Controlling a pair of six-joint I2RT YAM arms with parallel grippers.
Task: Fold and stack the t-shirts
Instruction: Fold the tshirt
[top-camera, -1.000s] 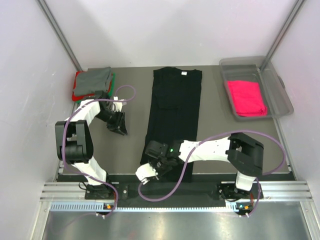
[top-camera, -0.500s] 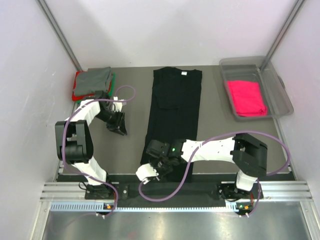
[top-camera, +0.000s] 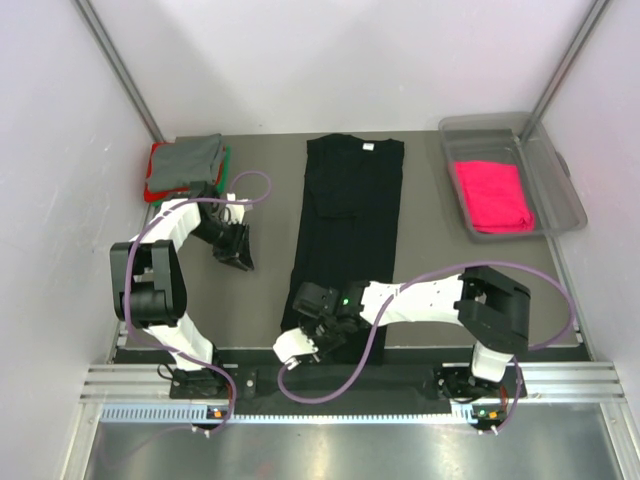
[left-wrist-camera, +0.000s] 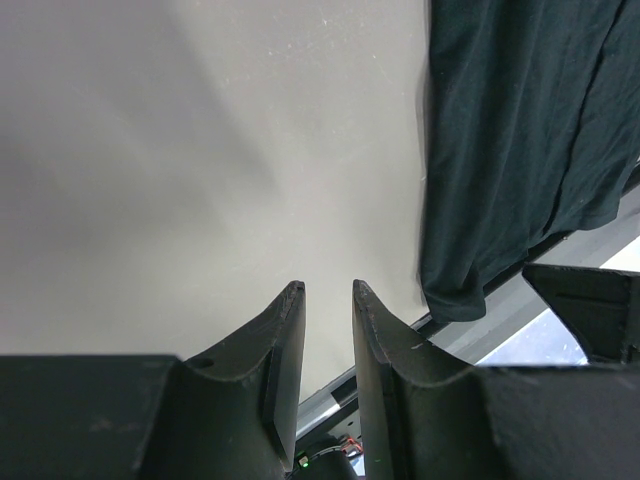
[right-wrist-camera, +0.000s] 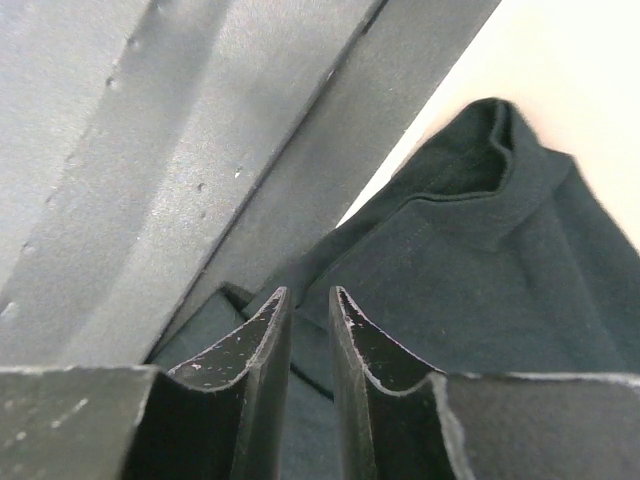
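A black t-shirt (top-camera: 350, 210) lies flat down the middle of the table, folded into a long narrow strip, with its white neck label at the far end. My right gripper (top-camera: 322, 330) is low over its near hem by the table's front edge. In the right wrist view its jaws (right-wrist-camera: 308, 292) stand narrowly open over the dark hem (right-wrist-camera: 480, 260), with nothing between them. My left gripper (top-camera: 240, 262) hovers over bare table left of the shirt. It too is narrowly open (left-wrist-camera: 328, 288) and empty, with the shirt's edge (left-wrist-camera: 520, 140) to its right.
A folded stack with a grey tee on top of red and green ones (top-camera: 185, 165) sits at the far left corner. A clear plastic bin (top-camera: 560, 190) at the far right holds a hot-pink tee (top-camera: 492, 195). A metal rail (right-wrist-camera: 150, 150) borders the table's front edge.
My right gripper's jaws have parted a little from shut, over the hem. Its arm shifted only slightly. The left arm has not moved.
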